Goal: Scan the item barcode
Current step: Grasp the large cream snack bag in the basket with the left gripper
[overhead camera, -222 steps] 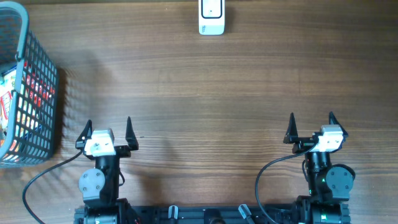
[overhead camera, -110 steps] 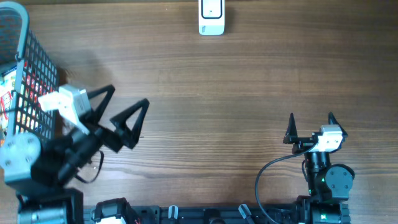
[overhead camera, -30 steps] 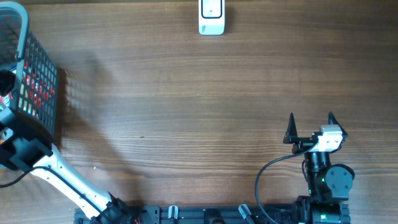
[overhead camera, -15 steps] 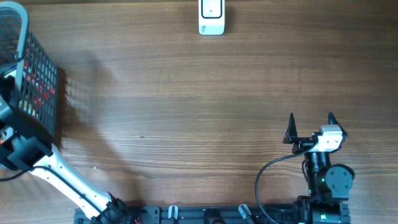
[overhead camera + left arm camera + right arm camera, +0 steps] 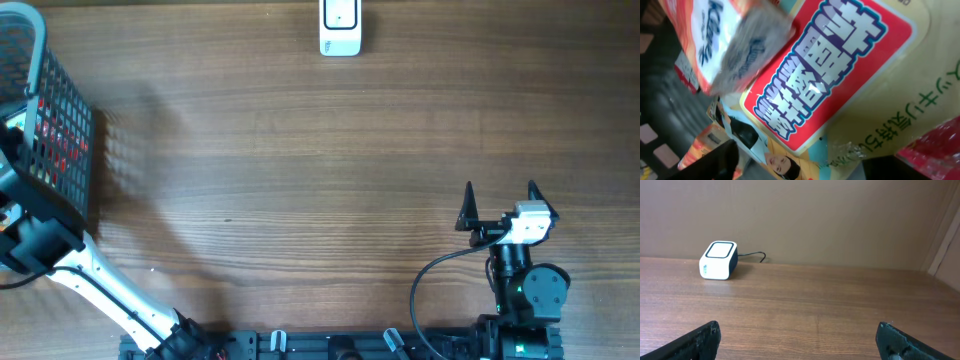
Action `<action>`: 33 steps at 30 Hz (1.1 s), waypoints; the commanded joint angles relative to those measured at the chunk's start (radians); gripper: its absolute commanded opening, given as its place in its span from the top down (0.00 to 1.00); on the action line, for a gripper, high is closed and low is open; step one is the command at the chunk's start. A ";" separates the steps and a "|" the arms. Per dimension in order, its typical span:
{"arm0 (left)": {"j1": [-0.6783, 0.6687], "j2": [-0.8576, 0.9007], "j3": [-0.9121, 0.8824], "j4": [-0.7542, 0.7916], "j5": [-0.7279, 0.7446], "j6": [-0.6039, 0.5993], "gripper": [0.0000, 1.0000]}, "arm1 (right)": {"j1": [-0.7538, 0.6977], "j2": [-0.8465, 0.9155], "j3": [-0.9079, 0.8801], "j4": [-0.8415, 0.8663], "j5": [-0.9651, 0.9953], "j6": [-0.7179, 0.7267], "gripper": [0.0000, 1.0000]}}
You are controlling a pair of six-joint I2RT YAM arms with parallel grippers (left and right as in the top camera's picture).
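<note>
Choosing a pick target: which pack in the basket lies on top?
The orange-and-white tissue pack; it overlaps the corner of the yellow bag with the red label.

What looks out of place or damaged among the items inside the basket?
Nothing looks damaged or spilled. The packages in the basket only lie jumbled at angles: a tilted tissue pack overlaps a yellow packet.
</note>
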State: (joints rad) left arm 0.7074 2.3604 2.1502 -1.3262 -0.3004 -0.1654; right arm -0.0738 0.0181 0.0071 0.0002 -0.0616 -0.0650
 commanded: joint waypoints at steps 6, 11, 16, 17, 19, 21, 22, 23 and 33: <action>0.004 0.052 -0.006 0.041 0.054 0.054 0.19 | -0.005 -0.011 -0.002 0.002 0.010 0.015 0.00; 0.004 0.075 -0.006 0.056 0.053 0.054 0.28 | -0.005 -0.011 -0.002 0.002 0.010 0.015 0.00; 0.004 0.073 -0.005 0.070 0.052 0.054 0.65 | -0.005 -0.011 -0.002 0.002 0.010 0.015 0.00; 0.004 0.073 -0.005 0.071 0.051 0.054 0.71 | -0.005 -0.011 -0.002 0.002 0.010 0.015 0.00; 0.004 0.072 0.005 0.066 0.045 0.054 0.91 | -0.005 -0.011 -0.002 0.002 0.010 0.015 0.00; 0.004 0.068 0.018 0.055 0.045 0.054 0.96 | -0.005 -0.011 -0.002 0.002 0.010 0.015 0.00; 0.003 0.064 0.023 0.051 0.046 0.054 0.96 | -0.005 -0.011 -0.002 0.002 0.010 0.015 0.00; 0.003 0.059 0.026 0.050 0.046 0.054 0.96 | -0.005 -0.011 -0.002 0.002 0.010 0.015 0.00; 0.003 -0.084 0.032 0.048 0.061 0.049 0.88 | -0.005 -0.011 -0.002 0.002 0.010 0.015 0.00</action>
State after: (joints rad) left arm 0.7071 2.3783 2.1620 -1.2827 -0.2520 -0.1108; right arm -0.0738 0.0181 0.0071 0.0002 -0.0616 -0.0650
